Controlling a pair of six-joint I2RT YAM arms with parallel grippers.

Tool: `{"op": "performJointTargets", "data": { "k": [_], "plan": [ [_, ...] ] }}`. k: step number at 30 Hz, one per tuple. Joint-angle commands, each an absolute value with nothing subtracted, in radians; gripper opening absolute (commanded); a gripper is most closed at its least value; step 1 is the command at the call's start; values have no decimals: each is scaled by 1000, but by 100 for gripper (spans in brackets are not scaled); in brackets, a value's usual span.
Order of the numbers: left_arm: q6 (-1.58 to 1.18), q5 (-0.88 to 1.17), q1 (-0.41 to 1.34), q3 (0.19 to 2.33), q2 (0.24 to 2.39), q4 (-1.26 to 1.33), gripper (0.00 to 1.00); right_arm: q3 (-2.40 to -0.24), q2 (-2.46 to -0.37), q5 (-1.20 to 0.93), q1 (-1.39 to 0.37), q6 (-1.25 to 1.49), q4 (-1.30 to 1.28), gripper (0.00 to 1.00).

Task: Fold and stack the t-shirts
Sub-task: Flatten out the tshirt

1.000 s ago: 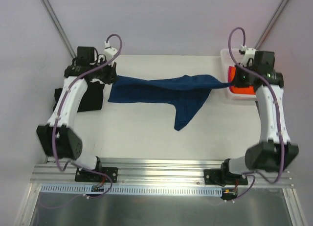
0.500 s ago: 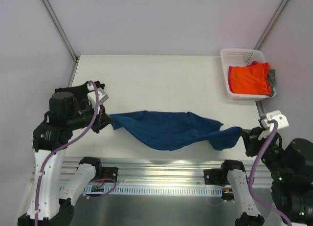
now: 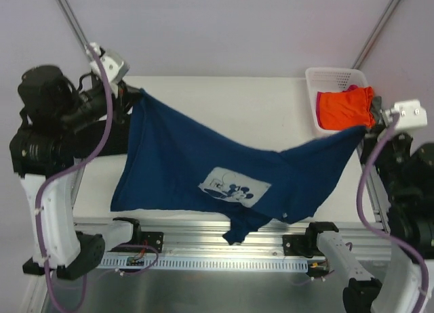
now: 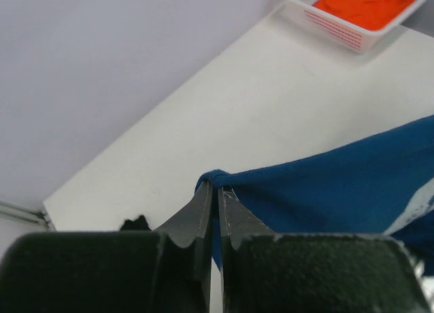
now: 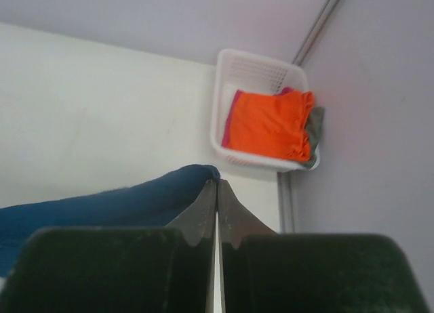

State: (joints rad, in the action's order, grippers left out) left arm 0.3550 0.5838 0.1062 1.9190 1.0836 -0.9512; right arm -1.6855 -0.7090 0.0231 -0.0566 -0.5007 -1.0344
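The left gripper (image 4: 218, 189) pinches one corner of the navy t-shirt (image 3: 190, 150), which hangs stretched in the air over the table (image 3: 237, 103). The right gripper (image 5: 217, 182), near the basket (image 3: 332, 72), pinches the opposite corner. I think this is the spreading step; next both arms should lower it flat, without wrinkles.

t-shirt (image 3: 196, 157) spans left gripper (image 4: 218, 191) to right gripper (image 5: 217, 184), above the table (image 3: 237, 103) — basket (image 3: 336, 72) far right, more shirts (image 3: 342, 108) inside.
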Motion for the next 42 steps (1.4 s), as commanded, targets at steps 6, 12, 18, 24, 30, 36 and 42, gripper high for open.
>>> {"op": "performJointTargets", "data": {
  "k": [6, 12, 18, 24, 30, 36, 42],
  "plan": [
    [387, 540, 114, 2131, 1315, -816, 0, -1802, -931, 264, -60, -586, -641, 0],
    [416, 580, 114, 2037, 1209, -793, 0, -1937, -922, 307, -60, -646, -664, 0],
    [489, 571, 114, 1936, 1046, -796, 0, -2031, -853, 350, -61, -699, -804, 1],
    [540, 488, 114, 1890, 950, -792, 0, -2028, -750, 532, -57, -850, -714, 1],
    [558, 466, 114, 1980, 1009, -773, 0, -2062, -782, 601, -112, -1069, -533, 0],
    [635, 450, 114, 1965, 1103, -750, 0, -2060, -891, 609, -245, -1204, -380, 0],
    [695, 423, 110, 1786, 1247, -709, 0, -1708, -930, 439, -264, -1111, -445, 0]
  ]
}}
